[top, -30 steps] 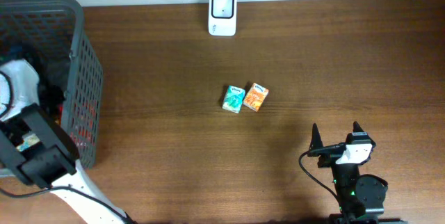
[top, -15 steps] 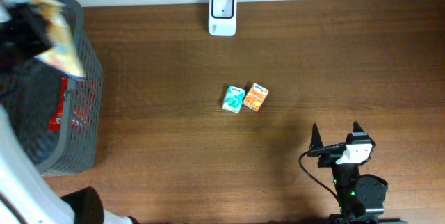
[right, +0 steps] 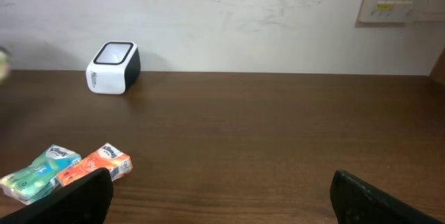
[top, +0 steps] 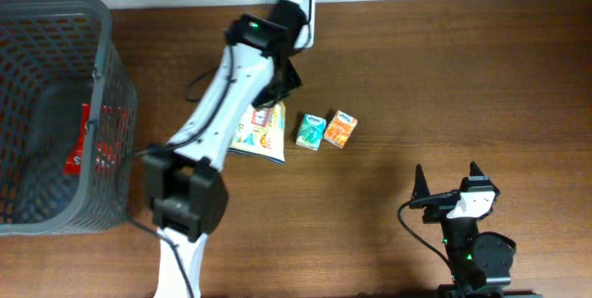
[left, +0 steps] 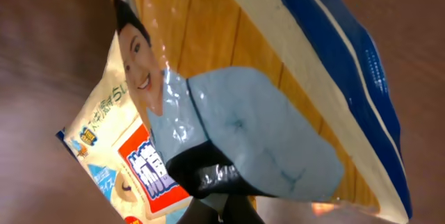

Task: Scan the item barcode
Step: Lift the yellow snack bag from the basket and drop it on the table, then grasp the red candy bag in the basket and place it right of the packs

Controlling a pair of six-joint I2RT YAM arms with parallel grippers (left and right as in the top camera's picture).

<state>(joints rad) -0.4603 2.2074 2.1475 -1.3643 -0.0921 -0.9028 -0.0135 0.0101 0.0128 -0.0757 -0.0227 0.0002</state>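
Observation:
The item is a glossy snack bag (top: 260, 132) printed with a photo of a smiling person. It hangs over the table just left of two small packs. My left gripper (top: 271, 102) is shut on the bag's top edge, a short way in front of the white barcode scanner (top: 296, 17) at the table's back edge. The bag (left: 229, 113) fills the left wrist view, with my dark fingertips (left: 208, 206) pinching it at the bottom; no barcode shows. My right gripper (top: 447, 180) rests open near the front right, holding nothing. From there the scanner (right: 113, 67) is far off to the left.
A grey mesh basket (top: 104, 104) stands at the left edge with a red packet (top: 81, 146) inside. A teal tissue pack (top: 312, 131) and an orange one (top: 341, 129) lie mid-table, right of the bag. A wall runs behind the table.
My left arm has swung out of the basket and across to the table's middle, carrying the bag to just below the scanner. The right arm has not moved.

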